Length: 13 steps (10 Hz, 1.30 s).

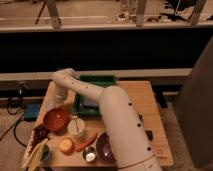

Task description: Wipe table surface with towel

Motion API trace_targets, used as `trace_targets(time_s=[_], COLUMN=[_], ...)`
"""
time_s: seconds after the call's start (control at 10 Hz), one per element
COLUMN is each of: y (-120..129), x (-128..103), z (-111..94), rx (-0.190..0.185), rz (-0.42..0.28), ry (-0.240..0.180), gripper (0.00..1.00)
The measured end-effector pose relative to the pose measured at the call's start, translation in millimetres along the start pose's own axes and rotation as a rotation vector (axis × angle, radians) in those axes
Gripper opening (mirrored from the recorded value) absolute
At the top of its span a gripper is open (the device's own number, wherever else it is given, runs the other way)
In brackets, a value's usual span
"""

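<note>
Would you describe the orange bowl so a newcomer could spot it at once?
Find the tan wooden table, then its left side beside the green tray. The orange bowl sits there, right by the pincer: the only round orange dish, left of a white cup.

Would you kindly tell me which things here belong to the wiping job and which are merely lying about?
Job: table surface; gripper, at its left side behind the orange bowl; towel, not discernible.
Lying about: green tray, orange bowl, white cup, carrot.
</note>
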Motion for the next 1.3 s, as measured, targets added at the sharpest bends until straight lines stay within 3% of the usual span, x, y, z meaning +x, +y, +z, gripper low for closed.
trace_targets(time_s=[0.3, 0.6, 1.0, 1.3], y=[29.3, 50.5, 26.7, -9.6], x=[35.7, 72.0, 91.2, 107.9], z=[-15.0, -32.7, -43.6, -45.6], rx=[0.018, 0.048, 0.088, 0.114], rz=[0.103, 0.215, 0.267, 0.292], ry=[0.008, 0.044, 0.074, 0.09], gripper=[0.02, 0.02, 0.02, 0.02])
